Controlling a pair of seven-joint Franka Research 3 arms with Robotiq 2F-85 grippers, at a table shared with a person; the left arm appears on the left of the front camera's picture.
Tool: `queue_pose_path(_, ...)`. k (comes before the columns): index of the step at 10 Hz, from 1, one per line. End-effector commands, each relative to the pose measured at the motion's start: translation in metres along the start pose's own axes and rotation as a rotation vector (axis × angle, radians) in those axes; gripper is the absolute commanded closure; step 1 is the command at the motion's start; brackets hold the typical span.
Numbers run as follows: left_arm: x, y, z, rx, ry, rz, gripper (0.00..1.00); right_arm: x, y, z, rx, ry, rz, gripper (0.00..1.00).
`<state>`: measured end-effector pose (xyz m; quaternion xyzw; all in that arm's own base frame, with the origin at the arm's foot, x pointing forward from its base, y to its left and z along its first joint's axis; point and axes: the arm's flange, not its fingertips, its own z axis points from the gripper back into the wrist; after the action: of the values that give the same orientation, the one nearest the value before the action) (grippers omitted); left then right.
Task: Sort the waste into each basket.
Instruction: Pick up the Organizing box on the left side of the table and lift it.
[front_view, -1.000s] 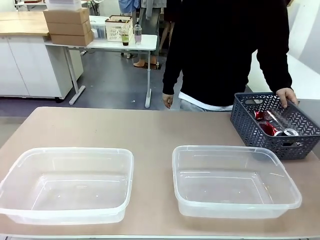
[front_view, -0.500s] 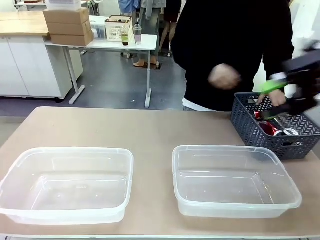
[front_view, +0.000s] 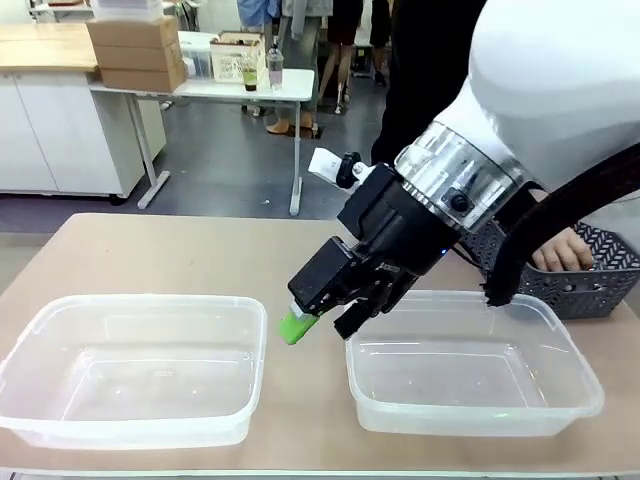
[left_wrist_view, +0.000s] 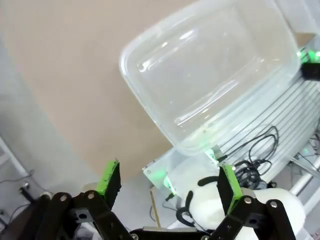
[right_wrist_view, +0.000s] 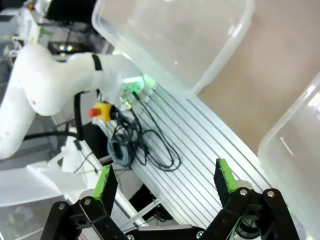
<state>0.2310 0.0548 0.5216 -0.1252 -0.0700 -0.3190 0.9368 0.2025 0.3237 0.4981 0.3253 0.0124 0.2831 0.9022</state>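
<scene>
Hovering over the table between left tub and right tub, R gripper has jaws spread, nothing held; L gripper likewise. Both tubs bare, so sorting prob. not begun. Next: reach lattice basket for 1st waste, w/o clipping person's hand.

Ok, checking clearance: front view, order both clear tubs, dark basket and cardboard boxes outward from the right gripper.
1. Right tub nearest, then left tub.
2. Dark basket, far right.
3. Cardboard boxes, background left.
</scene>
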Motion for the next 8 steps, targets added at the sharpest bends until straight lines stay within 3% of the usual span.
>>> queue_pose_path(1, -0.010, 0.011, 0.008, 0.061, -0.018, 0.041, 0.00, -0.006, -0.016, 0.029, 0.039, -0.033, -0.051, 0.00)
queue_pose_path(4, -0.010, 0.011, 0.008, 0.061, -0.018, 0.041, 0.00, 0.000, -0.014, 0.023, 0.032, -0.021, -0.022, 0.00)
queue_pose_path(5, -0.009, 0.010, 0.008, 0.042, -0.018, 0.029, 0.00, 0.032, 0.003, 0.005, -0.029, -0.009, -0.081, 0.00)
queue_pose_path(7, 0.004, -0.012, -0.025, 0.117, 0.097, 0.023, 0.00, 0.093, 0.039, -0.047, -0.261, -0.003, -0.232, 0.00)
queue_pose_path(8, 0.002, -0.023, -0.047, 0.152, 0.133, 0.056, 0.00, 0.113, 0.052, -0.073, -0.355, 0.045, -0.285, 0.00)
